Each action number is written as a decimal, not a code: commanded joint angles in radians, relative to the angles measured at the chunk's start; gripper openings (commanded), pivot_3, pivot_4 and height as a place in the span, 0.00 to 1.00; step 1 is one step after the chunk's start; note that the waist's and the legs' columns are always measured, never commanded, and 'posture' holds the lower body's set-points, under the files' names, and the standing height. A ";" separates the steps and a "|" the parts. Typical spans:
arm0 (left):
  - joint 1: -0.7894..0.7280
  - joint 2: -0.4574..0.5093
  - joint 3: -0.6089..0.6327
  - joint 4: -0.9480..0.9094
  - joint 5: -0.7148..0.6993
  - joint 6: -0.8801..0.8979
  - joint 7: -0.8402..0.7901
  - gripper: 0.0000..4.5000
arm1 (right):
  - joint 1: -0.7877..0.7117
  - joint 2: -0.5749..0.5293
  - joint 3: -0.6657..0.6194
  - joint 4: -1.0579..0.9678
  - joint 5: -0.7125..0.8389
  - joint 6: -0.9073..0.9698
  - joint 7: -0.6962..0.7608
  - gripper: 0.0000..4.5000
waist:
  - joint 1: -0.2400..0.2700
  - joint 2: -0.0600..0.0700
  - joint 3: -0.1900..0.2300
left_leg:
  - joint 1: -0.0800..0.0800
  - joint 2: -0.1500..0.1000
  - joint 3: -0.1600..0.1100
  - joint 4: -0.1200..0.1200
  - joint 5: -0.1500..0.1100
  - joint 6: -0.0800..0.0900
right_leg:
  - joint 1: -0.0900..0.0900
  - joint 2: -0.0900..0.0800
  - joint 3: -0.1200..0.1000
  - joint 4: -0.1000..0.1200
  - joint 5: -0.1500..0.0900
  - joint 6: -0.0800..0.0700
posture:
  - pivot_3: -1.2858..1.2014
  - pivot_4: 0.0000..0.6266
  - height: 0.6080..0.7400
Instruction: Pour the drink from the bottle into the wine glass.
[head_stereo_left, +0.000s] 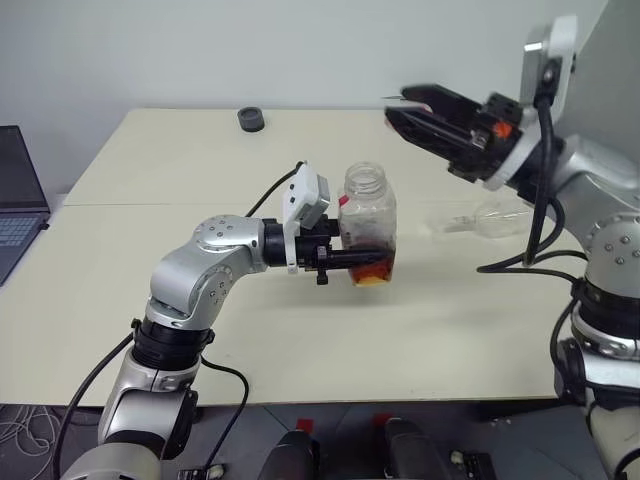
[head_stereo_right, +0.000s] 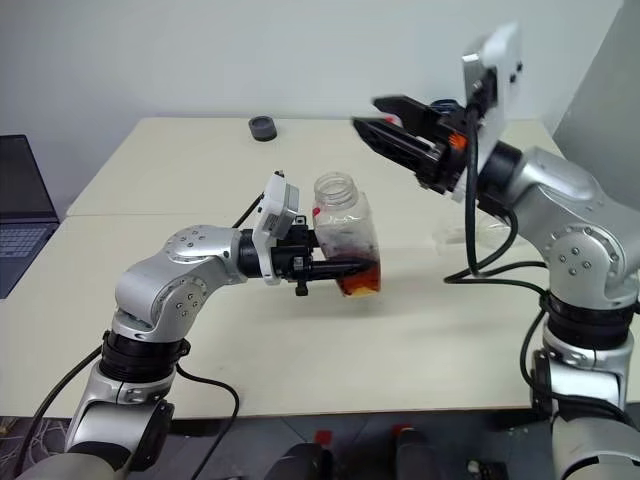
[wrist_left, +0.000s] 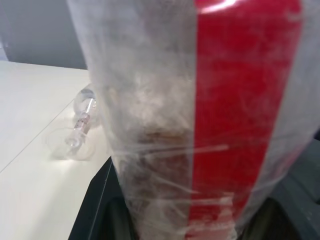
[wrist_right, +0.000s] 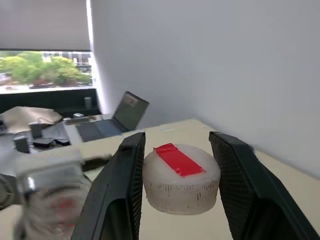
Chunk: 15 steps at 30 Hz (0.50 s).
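A robot's left gripper (head_stereo_left: 372, 262) pinches the bottle (head_stereo_left: 367, 226) low on its squarish body and holds it upright, just above the middle of the pale table (head_stereo_left: 150, 180). The bottle's wide neck is open, and the drink (head_stereo_left: 373, 270), a shallow amber-red pool, sits at the very bottom behind the black fingers. The right gripper (wrist_right: 176, 170), raised over the table's far right part, has its jaws closed on the cap (wrist_right: 181, 178), a whitish ribbed disc with a red strip across its top. The wine glass (head_stereo_left: 492, 219) lies on its side near the table's right edge, behind the right arm, bowl and stem resting on the surface rather than standing on the foot. A small dark round object (head_stereo_left: 251, 119) sits by the far edge, and a laptop (head_stereo_left: 18, 200) lies off to the left, beyond the table.

By the look of it the bottle is light, thin plastic that will give under a squeeze, so the low grip on the flat sides seems sound and only a gentle tilt should be needed with so little liquid inside. The glass is the delicate piece: thin, smooth, apt to roll on its round bowl, and it would have to be stood up before any pouring. The stem, or the bowl just above it, looks the safest place to take hold, with a light closing force
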 joint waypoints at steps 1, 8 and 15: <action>-0.002 -0.015 0.012 -0.051 -0.012 -0.021 0.021 0.40 | 0.123 -0.007 -0.045 -0.032 -0.117 -0.076 -0.087 0.39 | 0.000 0.000 0.000 | 0.000 0.000 0.001 0.000 0.000 0.000 | 0.000 0.000 0.000 0.000 0.000 0.000 | 0.52 0.24 1.00; -0.012 -0.021 0.006 -0.028 -0.002 -0.036 0.015 0.40 | 0.446 0.117 -0.049 -0.027 -0.469 -0.211 -0.439 0.39 | -0.002 0.000 0.000 | 0.000 0.000 0.004 -0.001 0.000 0.000 | -0.002 0.001 0.001 0.003 0.000 0.000 | 0.52 0.24 1.00; -0.029 -0.033 -0.015 -0.003 0.011 -0.064 -0.003 0.40 | 0.549 0.279 -0.023 -0.003 -0.522 -0.196 -0.524 0.39 | -0.007 0.002 0.000 | 0.003 0.001 0.005 0.000 0.000 0.000 | -0.002 0.003 0.003 0.004 0.000 0.000 | 0.52 0.24 1.00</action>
